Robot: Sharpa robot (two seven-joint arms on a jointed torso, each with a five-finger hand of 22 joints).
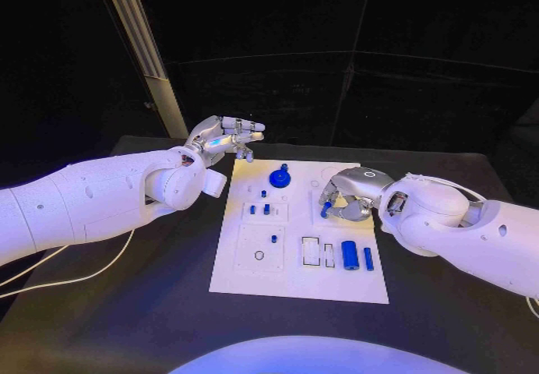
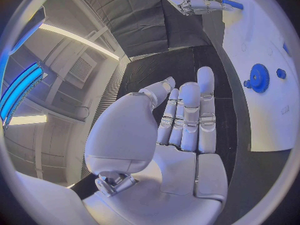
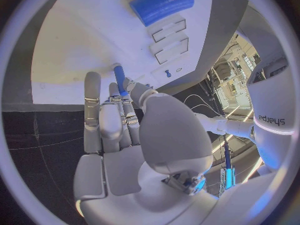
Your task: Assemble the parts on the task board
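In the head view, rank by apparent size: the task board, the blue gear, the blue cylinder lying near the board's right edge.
1. Task board
2. Blue gear
3. Blue cylinder

Gear and cylinder look close in size, so their order is unsure.

walls: dark curtain [image 1: 371, 86] all round the back
post: pale metal upright [image 1: 152, 66] past the table's far-left corner
table [image 1: 135, 312]: black

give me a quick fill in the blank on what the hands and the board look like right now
1. The right hand holds a thin blue ____ between thumb and fingers.
2. The left hand holds ____.
3. The blue gear lies on the ____ task board.
4. The left hand is raised at the board's ____ corner, seen from the head view.

Missing words: pin; nothing; white; far left
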